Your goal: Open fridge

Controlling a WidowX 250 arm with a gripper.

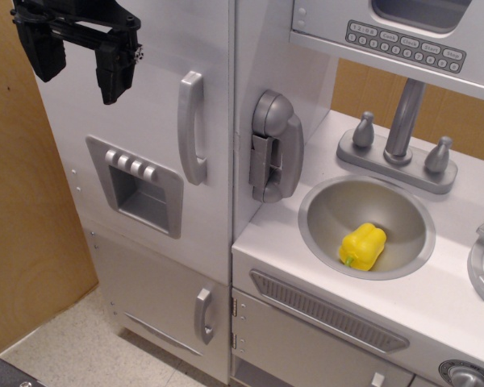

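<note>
The tall silver-grey toy fridge fills the left half of the view. Its large upper door is shut, with a vertical curved silver handle near its right edge and a recessed dispenser panel with four buttons below left of it. My black gripper hangs at the top left, in front of the upper door, up and to the left of the handle and apart from it. Its two fingers point down with a gap between them, and it holds nothing.
A smaller lower door with a short handle sits under the big door. A grey toy phone hangs on the fridge's side wall. A sink holds a yellow pepper; faucet behind. A wooden panel stands at left.
</note>
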